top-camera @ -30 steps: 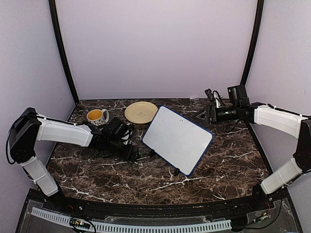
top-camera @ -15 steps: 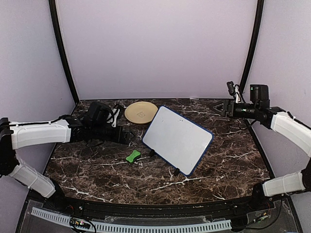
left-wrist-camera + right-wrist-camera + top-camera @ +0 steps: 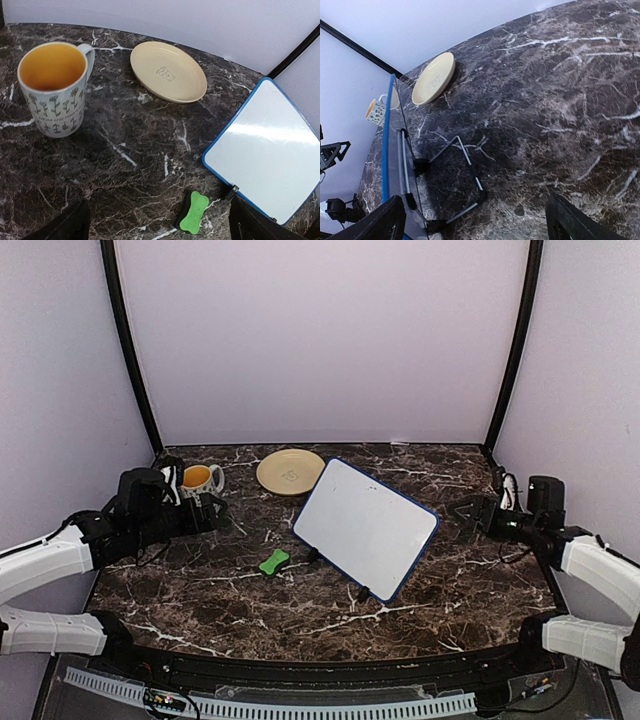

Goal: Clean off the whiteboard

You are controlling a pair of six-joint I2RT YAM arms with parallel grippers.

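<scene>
The whiteboard, white with a thin blue frame, stands tilted in the middle of the table, and its face shows no marks. The left wrist view has the whiteboard at the right. From the right wrist view I see the whiteboard edge-on from behind, propped on its wire stand. A green bone-shaped eraser lies loose on the marble left of the board, and the eraser sits between my left fingers' line of sight. My left gripper is open and empty, well left of the eraser. My right gripper is open and empty, right of the board.
A patterned mug with a yellow inside stands at the back left, close behind my left gripper. A round yellow plate lies at the back, next to the board's top corner. Dark marble table; black posts in the back corners.
My left gripper rose away from the eraser, opened wide and drew back left towards the mug. My right arm pulled back and down to the right of the board, opening fully.
</scene>
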